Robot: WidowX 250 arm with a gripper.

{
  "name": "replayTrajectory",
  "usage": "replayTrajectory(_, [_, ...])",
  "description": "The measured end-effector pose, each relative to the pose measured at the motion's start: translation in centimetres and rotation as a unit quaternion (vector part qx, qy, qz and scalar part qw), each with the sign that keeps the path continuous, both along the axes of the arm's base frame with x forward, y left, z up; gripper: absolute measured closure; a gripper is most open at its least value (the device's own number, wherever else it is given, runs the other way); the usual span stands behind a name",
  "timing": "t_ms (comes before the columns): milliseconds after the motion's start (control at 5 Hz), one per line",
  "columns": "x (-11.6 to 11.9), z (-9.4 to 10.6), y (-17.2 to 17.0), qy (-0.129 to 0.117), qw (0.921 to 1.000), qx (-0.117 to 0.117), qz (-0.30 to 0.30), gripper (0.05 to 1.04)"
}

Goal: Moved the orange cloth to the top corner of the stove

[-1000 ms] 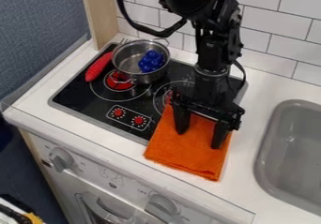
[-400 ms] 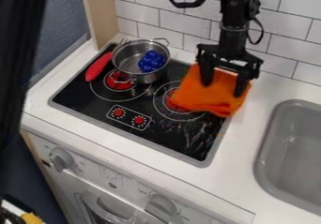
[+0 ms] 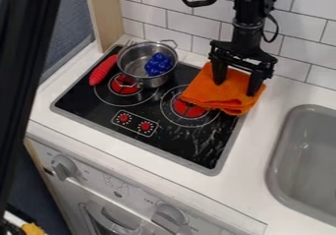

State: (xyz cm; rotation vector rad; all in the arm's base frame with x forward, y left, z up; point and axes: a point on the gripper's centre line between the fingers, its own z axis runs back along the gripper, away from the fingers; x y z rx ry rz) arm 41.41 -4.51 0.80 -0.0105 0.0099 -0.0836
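White worktop [image 3: 272, 155], black stove [image 3: 108, 108], sink [image 3: 315, 155] to the right, tiled wall [image 3: 190, 20] behind. Orange cloth [image 3: 230, 100] bunched at stove's far right corner, burner [image 3: 190, 109] partly covered; one corner pointed left, long axis unclear, shape nearly square. Pincer [image 3: 236, 87] spread, both fingers [image 3: 255, 85] lowered onto cloth.

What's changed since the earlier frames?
The orange cloth and claw moved from the front right of the stove to its back right corner; unclear if the claw let go. A dark bar came in at left. Pot, blue toy and red handle stayed put.
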Motion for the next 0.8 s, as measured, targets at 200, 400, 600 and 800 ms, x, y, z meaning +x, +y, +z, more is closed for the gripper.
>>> replayTrajectory(200, [-0.1, 0.7, -0.2, -0.013, 0.9998, -0.014, -0.006, 0.085])
replayTrajectory(400, [0.0, 2.9, 0.0, -0.025, 0.9995, -0.019, -0.003, 0.084])
replayTrajectory(600, [0.6, 6.5, 0.1, -0.041, 0.9988, -0.020, -0.019, 0.084])
replayTrajectory(800, [0.0, 6.6, 0.3, -0.024, 0.9992, -0.013, -0.030, 0.084])
